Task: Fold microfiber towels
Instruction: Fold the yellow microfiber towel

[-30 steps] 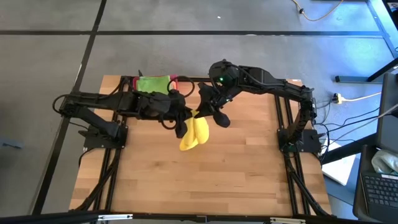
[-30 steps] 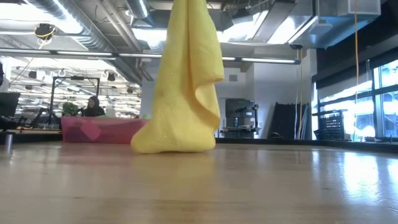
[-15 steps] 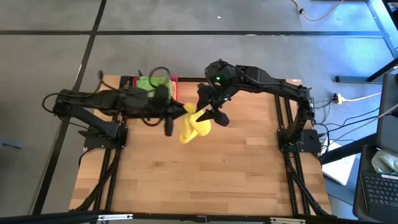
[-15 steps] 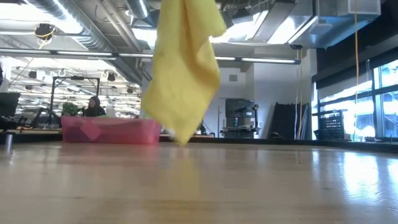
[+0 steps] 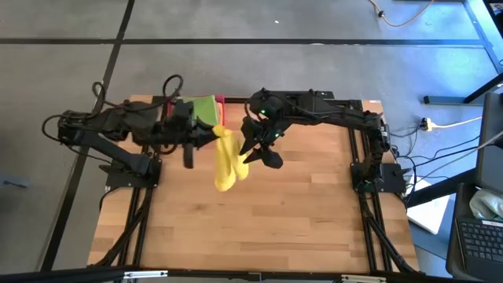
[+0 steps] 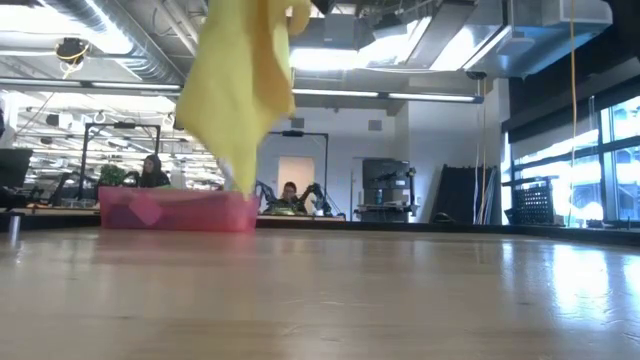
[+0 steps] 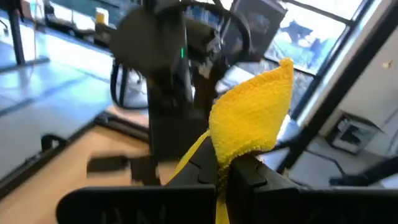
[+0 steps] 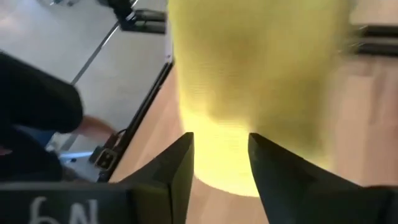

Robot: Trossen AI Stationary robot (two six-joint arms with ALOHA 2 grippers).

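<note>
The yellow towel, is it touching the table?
Apart. The low view shows the yellow towel hanging with its bottom tip clear above the table.

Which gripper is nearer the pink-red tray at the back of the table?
Left. The left gripper, shut on the yellow towel, sits right beside the pink-red tray holding the green towel. The right gripper, open, is farther along, past the hanging yellow towel.

Yellow towel [image 8: 249, 81] seen hanging just ahead of the right gripper [image 8: 221, 158], two dark fingers [image 8: 177, 171] held apart below it, wooden table [image 8: 155, 143] and grey floor [image 8: 106, 68] glimpsed behind
</note>
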